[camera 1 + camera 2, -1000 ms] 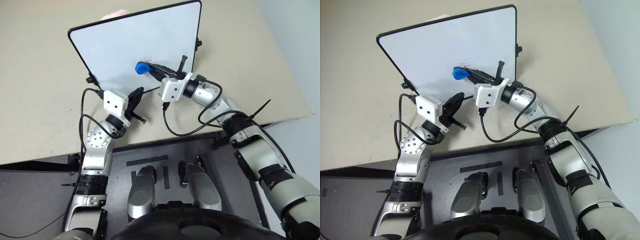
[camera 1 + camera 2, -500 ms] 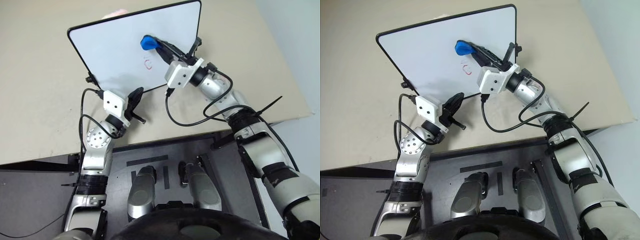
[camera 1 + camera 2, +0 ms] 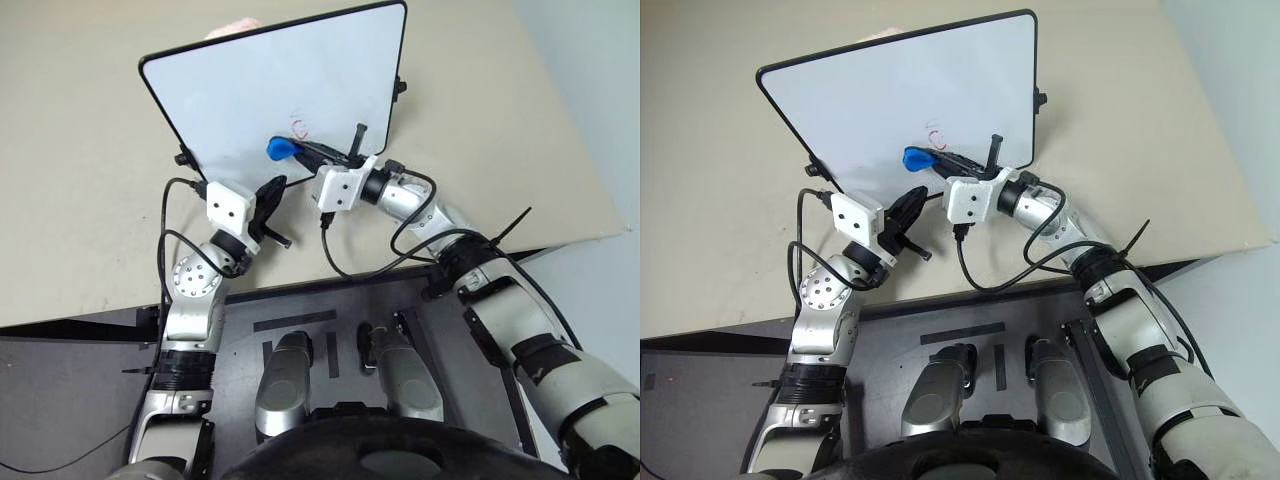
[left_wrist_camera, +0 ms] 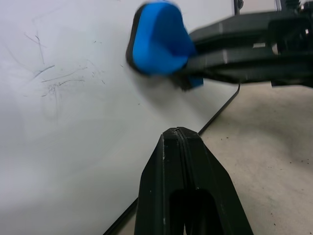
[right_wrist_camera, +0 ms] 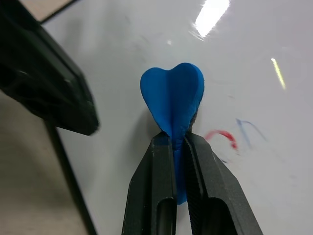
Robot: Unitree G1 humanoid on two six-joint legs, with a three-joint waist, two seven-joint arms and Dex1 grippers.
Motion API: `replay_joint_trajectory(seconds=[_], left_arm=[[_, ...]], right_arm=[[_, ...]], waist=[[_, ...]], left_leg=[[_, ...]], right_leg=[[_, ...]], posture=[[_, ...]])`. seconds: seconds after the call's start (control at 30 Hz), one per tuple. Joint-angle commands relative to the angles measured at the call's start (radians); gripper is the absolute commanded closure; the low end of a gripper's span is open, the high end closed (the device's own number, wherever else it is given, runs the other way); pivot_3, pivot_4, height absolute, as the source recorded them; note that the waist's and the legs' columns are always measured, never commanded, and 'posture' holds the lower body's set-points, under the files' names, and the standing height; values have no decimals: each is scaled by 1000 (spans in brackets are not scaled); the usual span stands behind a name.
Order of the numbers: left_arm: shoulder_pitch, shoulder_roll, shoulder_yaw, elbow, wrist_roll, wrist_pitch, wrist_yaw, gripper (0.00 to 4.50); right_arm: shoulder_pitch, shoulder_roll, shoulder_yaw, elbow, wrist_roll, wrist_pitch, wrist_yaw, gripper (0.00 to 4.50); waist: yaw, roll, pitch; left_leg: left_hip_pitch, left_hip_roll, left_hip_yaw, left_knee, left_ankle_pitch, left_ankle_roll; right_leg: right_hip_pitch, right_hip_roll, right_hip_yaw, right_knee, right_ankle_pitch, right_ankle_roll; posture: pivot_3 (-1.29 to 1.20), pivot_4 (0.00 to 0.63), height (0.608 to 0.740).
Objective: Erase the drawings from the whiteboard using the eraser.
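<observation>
The left end effector, its two black fingers pressed together on nothing, sits at the near edge of the large white black-framed whiteboard lying on the beige tabletop. Right of it, the right end effector is clamped on the small bright blue bow-tie eraser, held against the board. The red marker scribble lies just beyond the eraser.

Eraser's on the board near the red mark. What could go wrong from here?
1. The eraser is pinched edge-on in the right gripper, so it may twist or slip in the jaws.
2. It sits beside the drawings; the next stroke may miss them.
3. The whiteboard may slide.
</observation>
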Motion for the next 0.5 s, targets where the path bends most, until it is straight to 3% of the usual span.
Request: replay_joint_trajectory(seconds=[0.03,0.2,0.5], left_arm=[[4,2,5,-21,1,-9,1,4500],[2,2,3,-18,1,-10,0,4500],[1,1,2,-19,2,-9,0,4500]], right_arm=[[-51,-13,-51,-59,-1,-9,-91,4487],[-69,-18,-50,-60,-16,-4,-144,4487],[-31,21,8,-5,4,11,-28,4487]], waist=[[0,0,0],[-2,0,0],[-4,0,0]], left_leg=[[0,0,0,0,0,0],[0,0,0,0,0,0],[1,0,0,0,0,0]], right_leg=[[0,0,0,0,0,0],[0,0,0,1,0,0],[0,0,0,1,0,0]], posture=[[0,150,740],[0,150,740],[0,150,740]])
